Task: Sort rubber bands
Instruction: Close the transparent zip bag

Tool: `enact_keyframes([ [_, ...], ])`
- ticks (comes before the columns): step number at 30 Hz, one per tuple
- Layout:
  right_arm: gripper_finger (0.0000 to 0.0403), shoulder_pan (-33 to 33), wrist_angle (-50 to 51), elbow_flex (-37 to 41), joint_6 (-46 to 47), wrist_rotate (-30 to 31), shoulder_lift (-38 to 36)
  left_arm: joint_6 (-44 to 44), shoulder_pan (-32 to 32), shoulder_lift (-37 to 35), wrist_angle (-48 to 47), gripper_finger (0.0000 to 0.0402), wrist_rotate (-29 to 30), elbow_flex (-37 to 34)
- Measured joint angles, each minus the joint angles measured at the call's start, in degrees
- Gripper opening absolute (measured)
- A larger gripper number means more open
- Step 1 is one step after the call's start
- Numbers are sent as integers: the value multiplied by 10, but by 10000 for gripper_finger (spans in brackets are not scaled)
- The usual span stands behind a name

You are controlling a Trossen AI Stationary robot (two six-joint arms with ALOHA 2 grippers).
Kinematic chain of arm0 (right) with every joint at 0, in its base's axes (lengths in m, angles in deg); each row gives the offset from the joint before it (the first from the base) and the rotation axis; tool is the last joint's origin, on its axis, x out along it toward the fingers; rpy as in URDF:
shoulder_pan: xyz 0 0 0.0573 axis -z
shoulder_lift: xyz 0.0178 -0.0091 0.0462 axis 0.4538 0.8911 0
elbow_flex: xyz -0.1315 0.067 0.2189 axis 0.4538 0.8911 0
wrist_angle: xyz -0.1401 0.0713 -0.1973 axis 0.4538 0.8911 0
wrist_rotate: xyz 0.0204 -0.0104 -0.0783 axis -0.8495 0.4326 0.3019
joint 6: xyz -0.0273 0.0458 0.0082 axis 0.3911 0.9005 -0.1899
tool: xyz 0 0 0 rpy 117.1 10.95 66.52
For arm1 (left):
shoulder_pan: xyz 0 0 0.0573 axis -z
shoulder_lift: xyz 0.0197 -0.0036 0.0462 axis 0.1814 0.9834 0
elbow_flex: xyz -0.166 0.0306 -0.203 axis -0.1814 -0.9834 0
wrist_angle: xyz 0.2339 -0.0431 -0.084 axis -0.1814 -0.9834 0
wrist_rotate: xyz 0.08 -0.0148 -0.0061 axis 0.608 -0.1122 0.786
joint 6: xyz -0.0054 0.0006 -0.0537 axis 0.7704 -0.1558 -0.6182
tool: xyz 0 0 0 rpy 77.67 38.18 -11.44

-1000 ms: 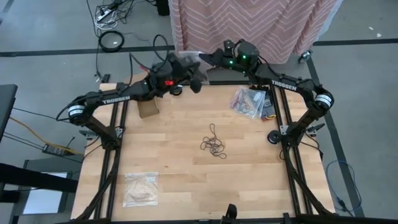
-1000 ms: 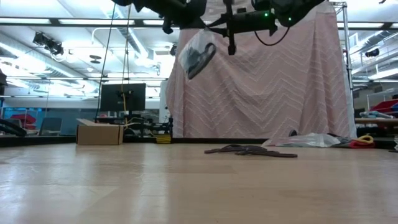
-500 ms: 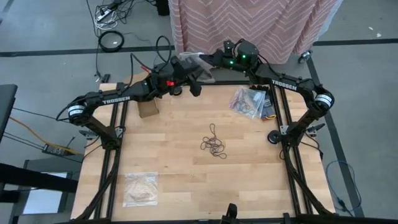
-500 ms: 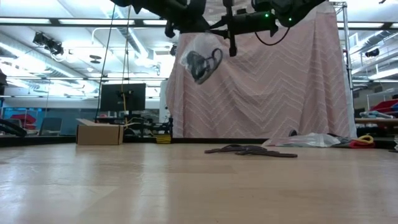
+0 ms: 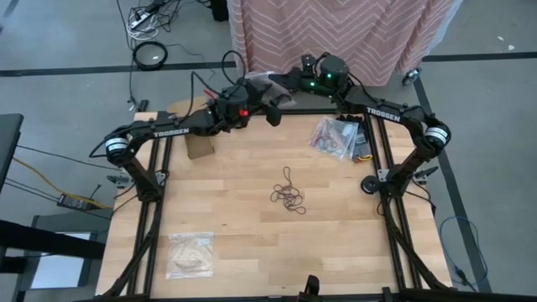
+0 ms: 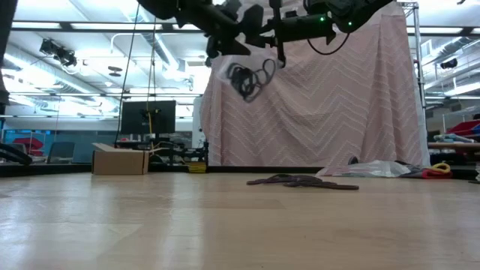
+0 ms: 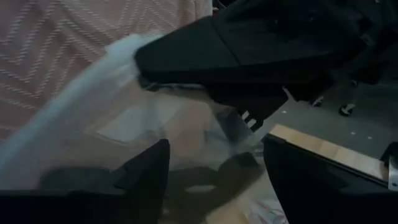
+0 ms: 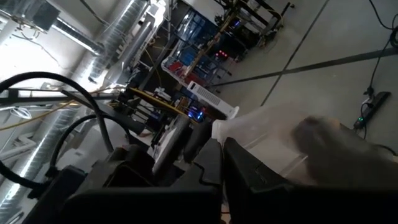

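A clear plastic bag (image 6: 238,64) with black rubber bands (image 6: 247,77) inside hangs high over the table's far edge. My right gripper (image 5: 281,84) is shut on it. My left gripper (image 5: 270,107) reaches in level from the table's left. It is open, and its two fingers (image 7: 149,177) stand on either side of the bag's lower part (image 7: 124,112). A loose pile of black rubber bands (image 5: 289,195) lies on the middle of the table. My right gripper pinches the bag's upper edge (image 8: 239,134) between its two shut fingers, which reach in level from the table's far right. The bag hangs below them, clear of the table, and the black bands sag in its low part. My left gripper: I cannot tell whether its fingers touch the bag.
A clear bag with reddish bands (image 5: 336,134) lies at the far right of the table. Another bag with tan bands (image 5: 189,254) lies near the front left. A cardboard box (image 5: 200,147) stands at the far left. A pink curtain (image 5: 336,33) hangs behind the table.
My left gripper has moved toward the table's right, closer to my right gripper, sunk a little, and opened. The bag has swung under my right gripper, and its black bands now hang lower and more spread out.
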Motion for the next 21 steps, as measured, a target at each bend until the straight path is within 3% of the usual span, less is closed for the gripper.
enact_keyframes([
  [5, 0, 4, 2, 0, -5, -8, 0, -15, 11, 6, -1, 269, 21, 24],
  [10, 0, 16, 3, -1, -1, -15, 0, 2, 24, 2, -45, 269, 111, 25],
  [14, 0, 24, 2, -2, 3, -19, 0, 13, 22, 1, -57, 269, 120, 25],
  [18, 0, 33, 3, -2, -5, -88, 0, -23, 26, -14, -110, 269, 119, 25],
  [21, 0, 34, -3, -2, -5, -95, 0, -54, 25, -35, -148, 269, 113, 25],
])
